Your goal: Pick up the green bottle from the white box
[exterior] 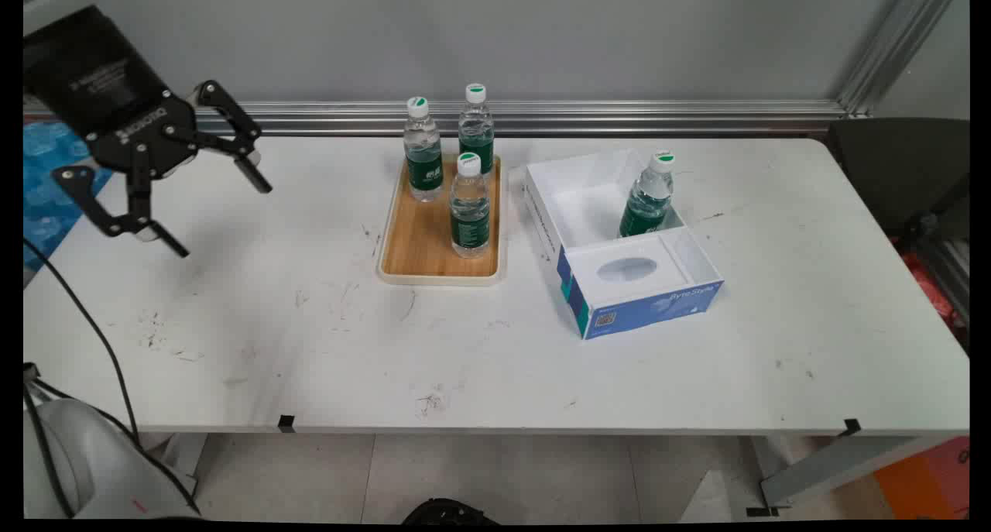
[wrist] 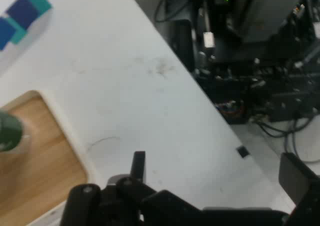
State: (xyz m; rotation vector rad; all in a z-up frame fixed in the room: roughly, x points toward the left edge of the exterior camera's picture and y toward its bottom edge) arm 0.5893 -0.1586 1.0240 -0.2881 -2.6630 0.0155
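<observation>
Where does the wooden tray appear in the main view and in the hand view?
Main view: wooden tray at table centre, holding three water bottles, left of the open box.
Hand view: its rounded corner at lower left, one bottle beside the edge.
Shared landmark: the blue-and-teal box.

Four water bottles: three (exterior: 423,151) (exterior: 475,128) (exterior: 469,205) on one wooden tray (exterior: 418,241), one (exterior: 647,196) in one open box (exterior: 619,272). One desk (exterior: 464,346).

Three clear plastic water bottles (exterior: 469,204) stand on a wooden tray (exterior: 422,245) at frame centre; right of it, a fourth bottle (exterior: 647,196) stands in an open blue-and-white cardboard box (exterior: 619,241).
</observation>
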